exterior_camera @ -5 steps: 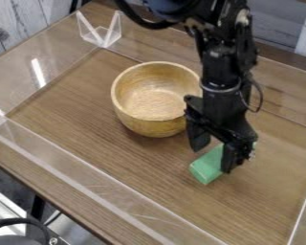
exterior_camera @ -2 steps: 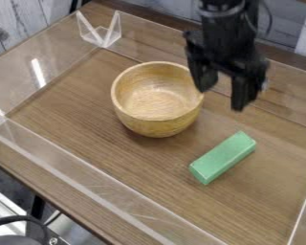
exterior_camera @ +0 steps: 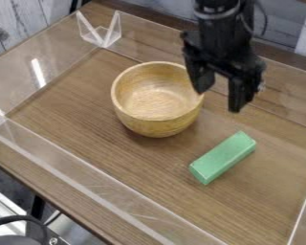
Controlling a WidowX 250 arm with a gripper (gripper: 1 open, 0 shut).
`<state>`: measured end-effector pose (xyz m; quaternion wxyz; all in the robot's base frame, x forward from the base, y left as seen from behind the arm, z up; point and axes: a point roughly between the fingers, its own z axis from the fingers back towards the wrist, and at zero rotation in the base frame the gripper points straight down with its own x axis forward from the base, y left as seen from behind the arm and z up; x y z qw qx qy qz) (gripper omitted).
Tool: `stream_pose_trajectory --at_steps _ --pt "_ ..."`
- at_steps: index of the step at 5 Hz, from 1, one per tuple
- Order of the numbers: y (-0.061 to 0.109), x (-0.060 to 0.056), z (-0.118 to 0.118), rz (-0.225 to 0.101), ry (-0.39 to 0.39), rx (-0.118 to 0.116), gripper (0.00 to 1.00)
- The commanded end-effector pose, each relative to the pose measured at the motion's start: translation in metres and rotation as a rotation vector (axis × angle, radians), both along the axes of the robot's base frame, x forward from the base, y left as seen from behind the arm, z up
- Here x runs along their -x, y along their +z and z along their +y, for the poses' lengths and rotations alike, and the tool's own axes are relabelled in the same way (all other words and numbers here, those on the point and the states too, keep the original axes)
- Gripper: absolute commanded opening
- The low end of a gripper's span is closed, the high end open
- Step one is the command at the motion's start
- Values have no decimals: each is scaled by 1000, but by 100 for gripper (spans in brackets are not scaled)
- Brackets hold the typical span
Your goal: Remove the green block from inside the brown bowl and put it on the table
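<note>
Risen off the flat, matte green block (exterior_camera: 224, 158), hand (exterior_camera: 220, 86) gapes.

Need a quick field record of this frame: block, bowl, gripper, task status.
green block: flat on the table, right of and nearer the camera than the bowl, not touching it
brown bowl: upright, empty
gripper: open, empty, above the bowl's right rim
task status: block out of bowl, released

Green block (exterior_camera: 224, 157) on table (exterior_camera: 79, 115), pincer (exterior_camera: 220, 88) open above.
</note>
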<state>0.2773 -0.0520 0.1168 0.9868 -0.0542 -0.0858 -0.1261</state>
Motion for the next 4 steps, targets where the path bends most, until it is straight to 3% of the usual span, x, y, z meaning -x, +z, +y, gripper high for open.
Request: stream_pose_trajectory --at_steps 1,4 --pt "-4 -1 -4 -3 -23 2 100" --pt "-7 -2 4 9 -24 -8 100"
